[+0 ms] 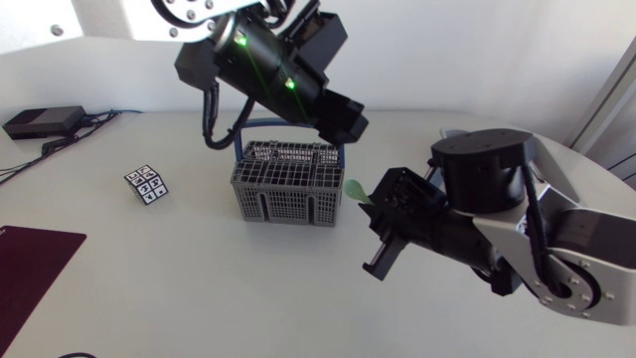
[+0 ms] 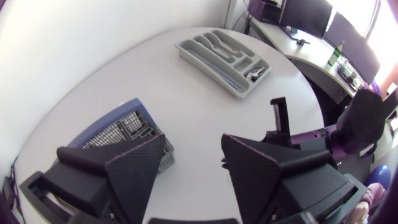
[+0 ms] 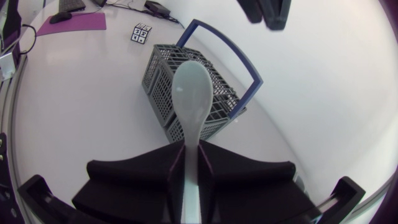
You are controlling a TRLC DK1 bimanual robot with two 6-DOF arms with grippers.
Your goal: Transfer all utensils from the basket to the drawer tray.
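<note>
1. Right gripper [image 3: 191,151] is clenched on the handle of a pale green spoon [image 3: 191,93], bowl pointing out ahead, just off the cutlery basket's end.
2. Risk one, as I judge it: a thin handle in a narrow pinch with a long overhang, so a fast swing could twist the spoon or let it slide out.
3. Risk two: the bowl sits near the cutlery basket [image 3: 158,71] and its blue handle [image 3: 249,68]. A low exit could clip it and drag the basket.
4. Left gripper [image 2: 194,140] hangs released above the basket's far rim, holding nothing. It's in the lane, so an arm-to-arm bump is possible.
5. The drawer tray [image 2: 211,70] lies well apart, toward the desk's far curved edge, so it's a long carry.
6. Basket interior looks empty, though part is hidden.
7. White desk [image 1: 199,298]: marker cube [image 1: 146,184] beside the basket, purple mat [image 1: 30,264] at the near left edge, black box [image 1: 40,121] with cables at the far left.
</note>
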